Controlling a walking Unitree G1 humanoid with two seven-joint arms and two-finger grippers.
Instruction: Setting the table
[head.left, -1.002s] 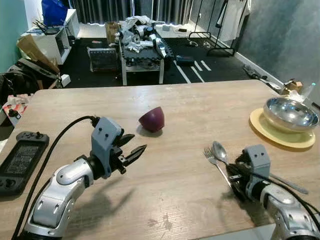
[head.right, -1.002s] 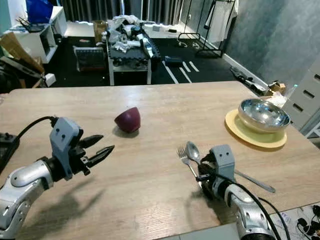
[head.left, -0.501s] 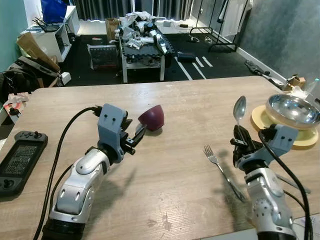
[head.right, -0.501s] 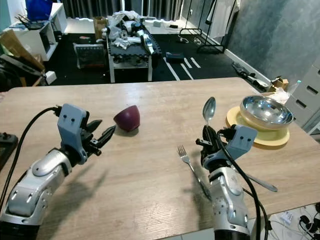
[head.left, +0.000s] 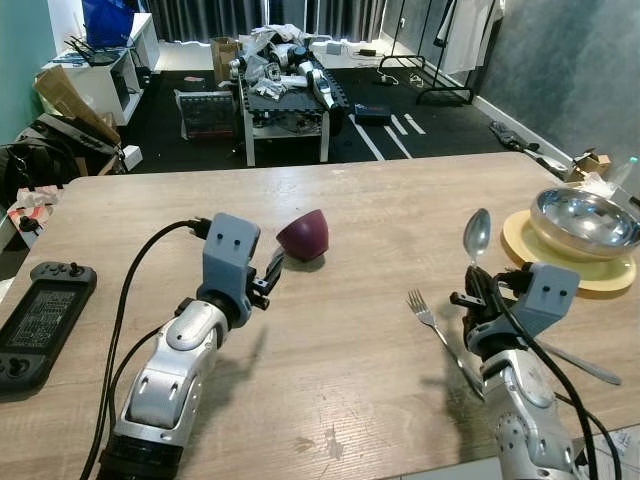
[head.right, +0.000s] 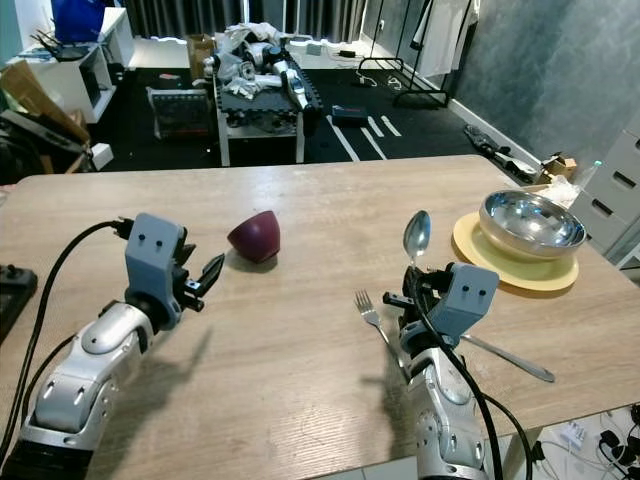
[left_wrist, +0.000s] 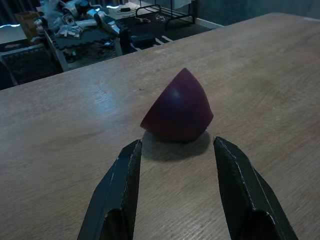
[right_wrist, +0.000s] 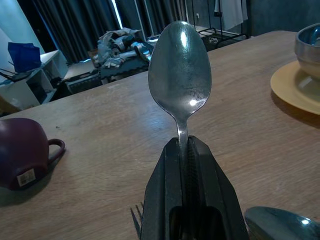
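Left tool: fingers spread, nothing between them, low over the tabletop and aimed at the cup. Key relation: the cup lies straight ahead of this tool, just beyond the fingertips and centred in the gap in the left wrist view; not yet touching. Left arm is clearly the nearer one to the cup; the right arm is well apart from it. Cup: dark maroon, lying tipped on its side on the tabletop, rounded body toward the left tool; the right wrist view shows its handle and a small label on the side facing the right arm. Judgement: a short forward reach would put the fingers around the body, but a tipped round cup may roll off when nudged, so closing should be centred. Right tool: fingers pressed together, pinching the spoon by its handle, bowl end up, long axis near vertical, held clear above the tabletop. From the cup outward on the right-arm side: a fork lies flat on the tabletop just beside the right tool, tines pointing away from the robot; a second piece of cutlery lies past it. Farther out, a steel bowl sits on a yellow plate near the tabletop's right edge. Judgement: the spoon probably belongs beside that plate.
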